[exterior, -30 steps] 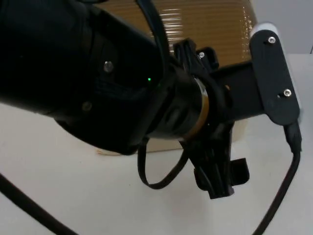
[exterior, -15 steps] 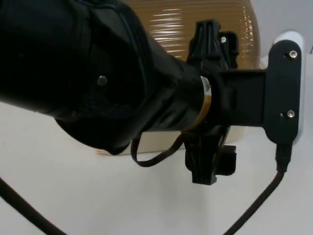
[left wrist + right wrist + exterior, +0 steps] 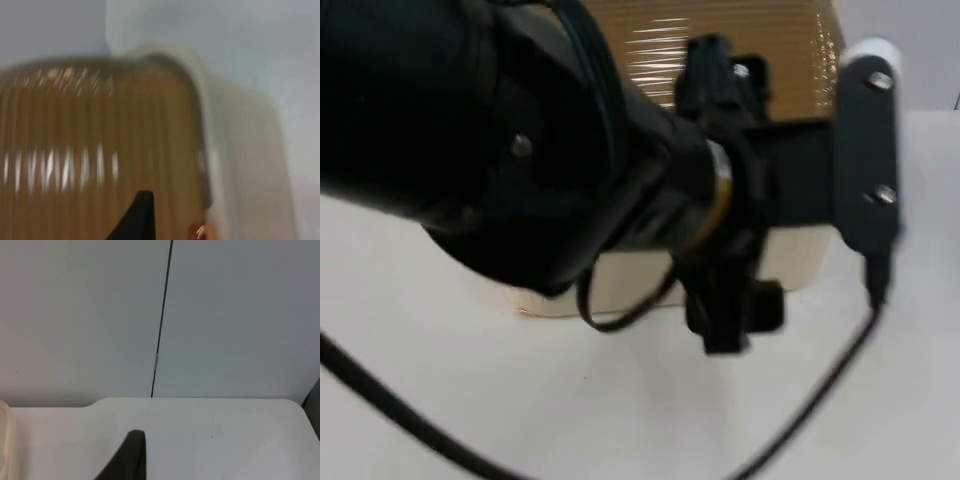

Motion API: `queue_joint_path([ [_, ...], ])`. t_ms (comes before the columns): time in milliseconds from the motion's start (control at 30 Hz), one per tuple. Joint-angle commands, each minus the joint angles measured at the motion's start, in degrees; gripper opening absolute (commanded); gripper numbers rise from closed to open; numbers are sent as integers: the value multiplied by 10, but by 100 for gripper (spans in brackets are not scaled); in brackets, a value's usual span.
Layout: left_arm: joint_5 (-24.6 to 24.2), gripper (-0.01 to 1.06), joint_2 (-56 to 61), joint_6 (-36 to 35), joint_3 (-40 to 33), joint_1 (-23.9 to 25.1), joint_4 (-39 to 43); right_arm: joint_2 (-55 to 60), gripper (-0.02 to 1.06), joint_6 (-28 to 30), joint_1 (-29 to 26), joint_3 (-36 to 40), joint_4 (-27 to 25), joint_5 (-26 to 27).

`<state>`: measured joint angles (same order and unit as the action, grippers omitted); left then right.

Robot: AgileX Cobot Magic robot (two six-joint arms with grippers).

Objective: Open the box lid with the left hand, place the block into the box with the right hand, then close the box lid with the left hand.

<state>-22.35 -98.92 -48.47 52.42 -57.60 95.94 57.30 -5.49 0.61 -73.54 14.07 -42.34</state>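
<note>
The box (image 3: 790,262) has a cream body and a ribbed brown lid (image 3: 770,50) that lies down on it. My left arm reaches across in front of it in the top view and hides most of it. The left gripper (image 3: 800,190) hangs over the box's right part, its fingers showing beyond the wrist. In the left wrist view the brown lid (image 3: 90,150) is very close, with the cream rim (image 3: 235,150) beside it and one black fingertip (image 3: 137,217) over the lid. The right arm waits; its fingertip (image 3: 131,455) stands over bare white table (image 3: 210,435).
The grey partition wall (image 3: 225,315) with a dark vertical seam (image 3: 161,315) closes off the table's far edge. A cream corner of the box (image 3: 4,435) edges into the right wrist view. White table (image 3: 570,400) lies in front of the box.
The left wrist has rolled until its mount plate stands upright, and it has shifted a little left over the box. The lid has stayed down.
</note>
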Motion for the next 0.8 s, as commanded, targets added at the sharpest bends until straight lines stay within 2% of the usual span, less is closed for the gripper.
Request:
queue_joint_path([
  [0,-24,105,0,-9,-2,21,-8,-3,105,1,0,-6,4,1],
  [133,-2,105,0,-9,-2,63,10,-3,105,1,0,-6,4,2],
  [367,10,105,0,-9,-2,84,0,-3,105,1,0,-6,4,2],
  [467,22,101,0,-9,-2,84,-16,-3,105,1,0,-6,4,2],
  [533,36,87,0,-9,-2,84,-40,-3,105,1,0,-6,4,2],
  [567,36,87,0,-9,-2,84,-40,-3,105,1,0,-6,4,2],
  [700,53,46,0,-9,-2,84,-100,-3,105,1,0,-6,4,2],
  [733,53,46,0,-9,-2,84,-100,-3,105,1,0,-6,4,2],
  [767,57,35,0,-9,-2,84,-101,-3,105,1,0,-6,4,2],
])
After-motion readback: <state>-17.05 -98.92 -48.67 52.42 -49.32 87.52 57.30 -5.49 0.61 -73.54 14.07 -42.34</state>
